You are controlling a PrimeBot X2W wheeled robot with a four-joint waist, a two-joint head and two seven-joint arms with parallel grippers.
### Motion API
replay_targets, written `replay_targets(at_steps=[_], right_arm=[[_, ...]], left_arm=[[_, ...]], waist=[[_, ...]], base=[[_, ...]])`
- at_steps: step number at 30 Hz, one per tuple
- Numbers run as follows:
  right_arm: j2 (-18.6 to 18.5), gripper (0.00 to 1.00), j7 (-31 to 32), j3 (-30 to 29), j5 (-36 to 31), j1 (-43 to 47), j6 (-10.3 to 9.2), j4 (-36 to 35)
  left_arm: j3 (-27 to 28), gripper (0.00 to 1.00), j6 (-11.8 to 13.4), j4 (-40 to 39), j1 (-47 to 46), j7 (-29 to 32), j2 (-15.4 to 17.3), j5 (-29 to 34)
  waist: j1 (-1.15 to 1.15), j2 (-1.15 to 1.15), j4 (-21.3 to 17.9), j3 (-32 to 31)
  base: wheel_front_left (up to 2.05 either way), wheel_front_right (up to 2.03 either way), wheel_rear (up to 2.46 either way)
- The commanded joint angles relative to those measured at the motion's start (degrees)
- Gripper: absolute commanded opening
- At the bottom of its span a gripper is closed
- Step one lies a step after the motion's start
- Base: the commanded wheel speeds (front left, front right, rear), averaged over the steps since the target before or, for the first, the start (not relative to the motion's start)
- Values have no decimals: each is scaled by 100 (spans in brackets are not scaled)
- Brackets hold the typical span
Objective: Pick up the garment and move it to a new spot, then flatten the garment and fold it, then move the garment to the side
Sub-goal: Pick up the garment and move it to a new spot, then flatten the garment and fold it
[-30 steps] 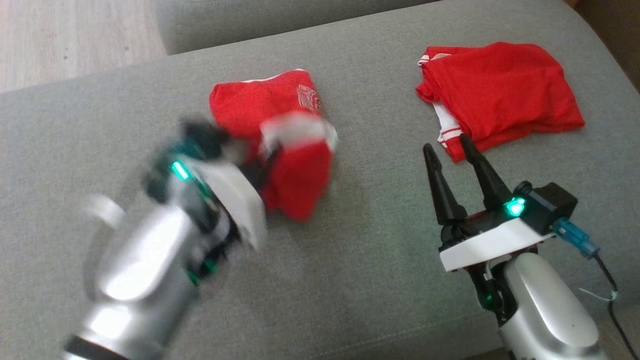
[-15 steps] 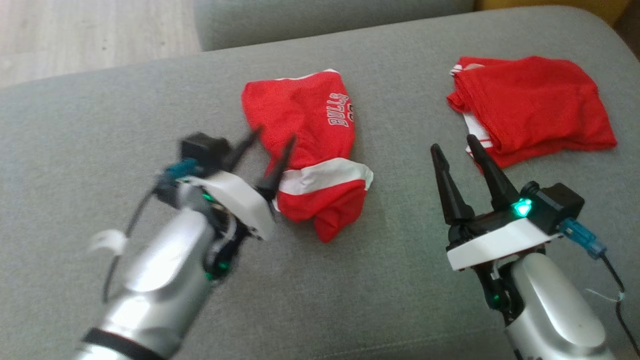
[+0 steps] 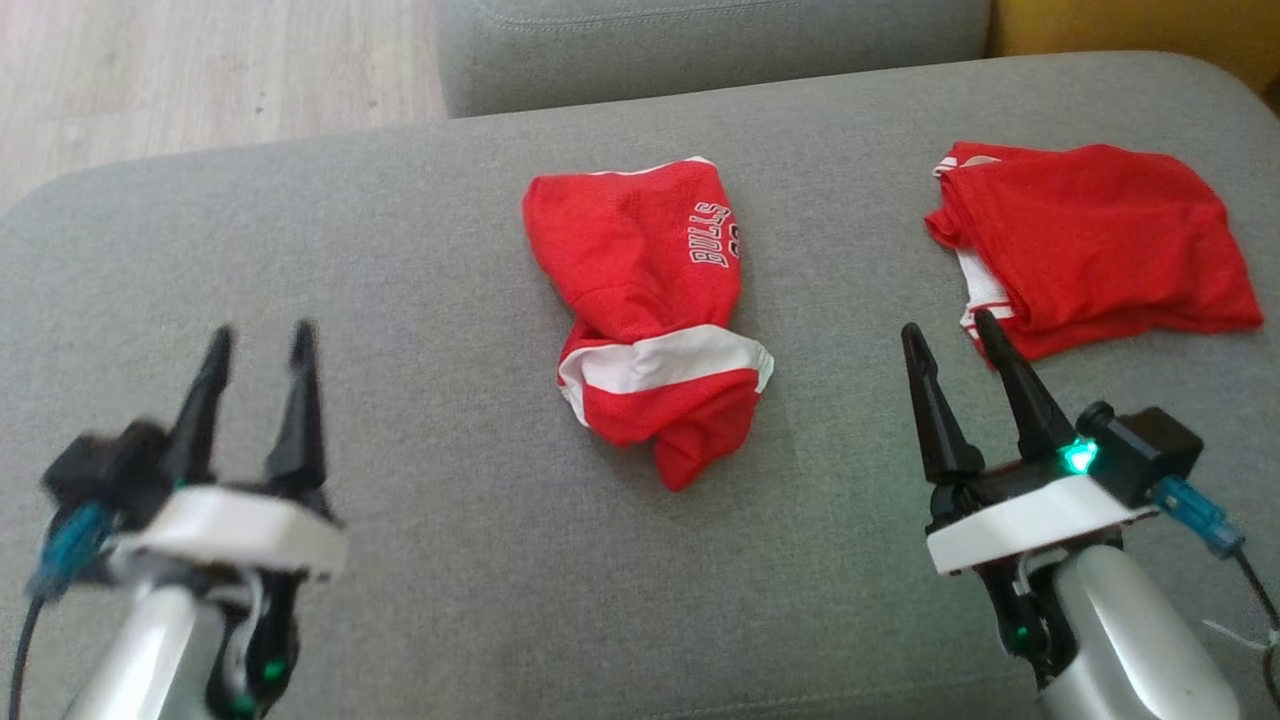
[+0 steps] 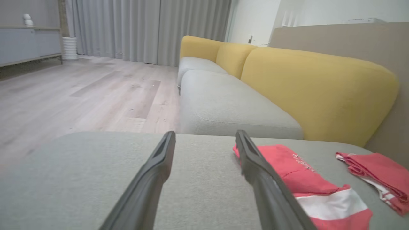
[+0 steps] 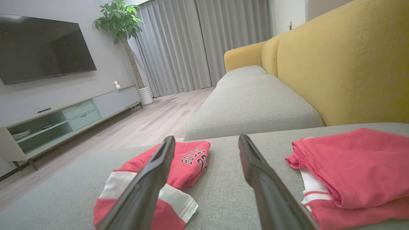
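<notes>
Though the jersey lies crumpled on the cushion, flattening and folding look undone — left gripper and right gripper gape, empty.

Got crumpled jersey mid seat cushion, folded shirt off to its right, left gripper nearer and left, right gripper just before that shirt.

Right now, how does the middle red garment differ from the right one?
The middle garment is bunched and narrow; the right garment lies folded and flatter. The middle garment shows BULLS lettering and a broad white band; the right garment shows thin white stripes at its edge. Both are red and rest on the grey cushion.
</notes>
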Motion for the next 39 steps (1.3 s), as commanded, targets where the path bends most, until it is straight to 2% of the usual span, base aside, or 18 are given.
replay_targets(at_steps=[1, 5, 13, 22, 28, 33, 39], right_arm=[[-20, 100, -61, 65, -4, -78, -4, -202], [-19, 100, -61, 86, -5, 11, -4, -151], [-116, 100, -61, 55, 2, 2, -4, -145], [-103, 100, -61, -98, -106, 10, -4, -147], [-60, 100, -38, -76, -50, -8, -4, 168], [-125, 100, 773, 484, 331, -454, -4, 736], [-97, 100, 1796, 649, 994, -1149, -4, 1499]], left_arm=[[416, 100, 77, -293, -70, -68, 113, 177], [796, 100, 74, -560, 492, -68, -126, 550], [1083, 100, -217, -572, 742, -69, -597, 1070], [1429, 100, -494, -354, 784, -69, -905, 1349], [1530, 100, -654, -269, 737, -70, -1058, 1474], [1570, 100, -799, -238, 666, -70, -1173, 1567], [1583, 100, -959, -140, 527, -70, -1320, 1641]], waist=[[0, 0, 22, 5], [0, 0, 72, 5], [0, 0, 143, -22], [0, 0, 140, -25], [0, 0, 199, -3], [0, 0, 342, 123], [0, 0, 723, 301]], base=[[0, 0, 0], [0, 0, 0], [0, 0, 0], [0, 0, 0], [0, 0, 0], [0, 0, 0], [0, 0, 0]])
